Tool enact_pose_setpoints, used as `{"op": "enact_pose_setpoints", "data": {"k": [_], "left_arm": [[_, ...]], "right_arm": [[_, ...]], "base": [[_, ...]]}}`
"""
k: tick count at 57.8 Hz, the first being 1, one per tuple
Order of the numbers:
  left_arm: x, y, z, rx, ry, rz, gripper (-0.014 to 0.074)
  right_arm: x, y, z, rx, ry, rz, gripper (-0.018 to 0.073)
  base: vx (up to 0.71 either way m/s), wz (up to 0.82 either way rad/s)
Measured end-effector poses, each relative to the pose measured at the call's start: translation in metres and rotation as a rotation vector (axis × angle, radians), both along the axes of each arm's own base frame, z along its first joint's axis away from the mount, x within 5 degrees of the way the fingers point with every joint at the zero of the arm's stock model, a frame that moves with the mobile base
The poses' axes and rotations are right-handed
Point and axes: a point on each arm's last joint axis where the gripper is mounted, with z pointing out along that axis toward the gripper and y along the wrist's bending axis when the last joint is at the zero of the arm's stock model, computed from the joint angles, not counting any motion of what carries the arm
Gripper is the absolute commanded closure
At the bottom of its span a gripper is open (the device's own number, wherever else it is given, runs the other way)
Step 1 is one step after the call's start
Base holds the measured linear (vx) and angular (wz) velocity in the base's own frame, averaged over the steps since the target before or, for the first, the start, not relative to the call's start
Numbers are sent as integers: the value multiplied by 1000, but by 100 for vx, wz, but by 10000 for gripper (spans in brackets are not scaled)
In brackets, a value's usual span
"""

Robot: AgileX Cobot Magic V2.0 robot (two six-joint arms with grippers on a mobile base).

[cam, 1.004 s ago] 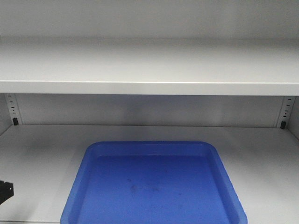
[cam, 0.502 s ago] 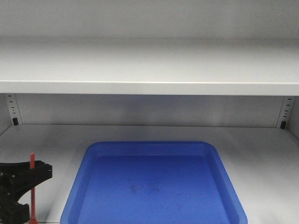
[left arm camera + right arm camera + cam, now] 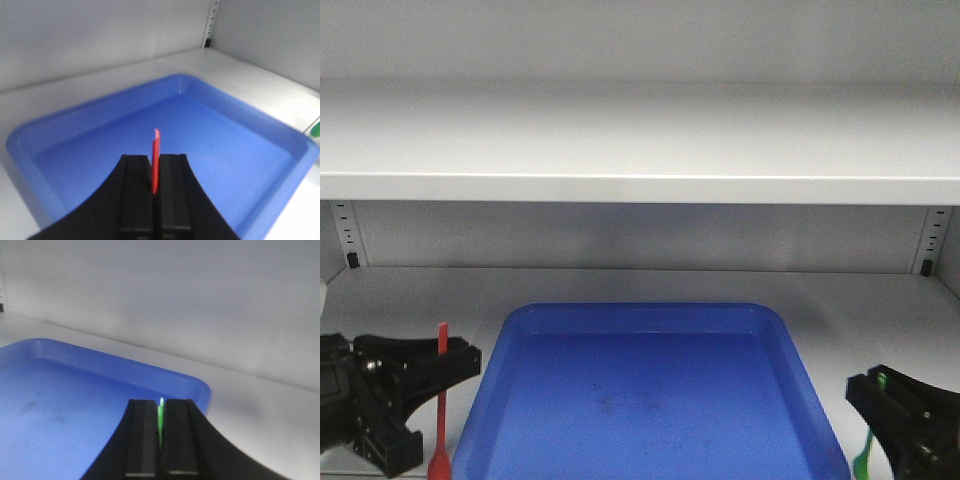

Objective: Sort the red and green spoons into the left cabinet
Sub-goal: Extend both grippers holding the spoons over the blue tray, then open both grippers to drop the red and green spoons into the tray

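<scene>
The left cabinet (image 3: 640, 240) is pale grey, and both arms reach in over its lower shelf (image 3: 410, 300). At the lower left, my left gripper (image 3: 444, 362) is shut on the red spoon (image 3: 441, 430), which stands upright with its bowl down, just left of the blue tray. In the left wrist view the red spoon (image 3: 156, 142) pokes up between the pads of the left gripper (image 3: 155, 159). At the lower right, my right gripper (image 3: 878, 392) is shut on the green spoon (image 3: 864, 455). In the right wrist view the green spoon (image 3: 160, 425) sits pinched in the right gripper (image 3: 160, 401).
A blue rounded-corner tray (image 3: 640, 308) covers the middle of the lower shelf, its inside bare. An upper shelf (image 3: 640, 150) spans the cabinet above. Slotted support strips (image 3: 348, 235) run down the back corners.
My left gripper has come further in from the lower left, carrying the red spoon rightward. My right gripper with the green spoon has entered at the lower right.
</scene>
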Motion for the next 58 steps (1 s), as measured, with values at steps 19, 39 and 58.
{"op": "enact_pose_setpoints", "data": {"k": [19,39,58], "left_arm": [[18,-12,26,-15,-65,-48,596],[53,-57,11,17,-11,-156,596],[78,-94,-3,32,29,-224,595]], "right_arm": [[28,12,34,8,-56,8,557],[58,26,29,64,-41,20,557],[82,49,15,124,-60,159,555]], "base": [[0,0],[0,0],[0,0]]}}
